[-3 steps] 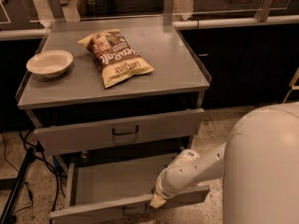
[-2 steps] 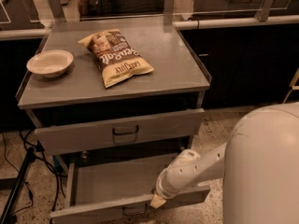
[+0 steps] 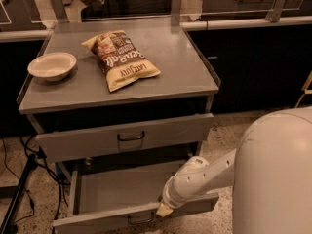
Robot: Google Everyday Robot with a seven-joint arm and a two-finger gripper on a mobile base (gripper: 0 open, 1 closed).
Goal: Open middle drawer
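Now my pincer (image 3: 164, 209) sits at lower centre, at the front edge of the pulled-out middle drawer (image 3: 117, 191); pincer state I cannot tell.

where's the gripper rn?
Lower centre of the camera view: gripper at the front edge of the pulled-out middle drawer, just right of its handle.

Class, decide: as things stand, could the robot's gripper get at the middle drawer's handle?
Probably yes. The gripper sits at the front edge of the pulled-out middle drawer, just right of its handle, and nothing lies between them.
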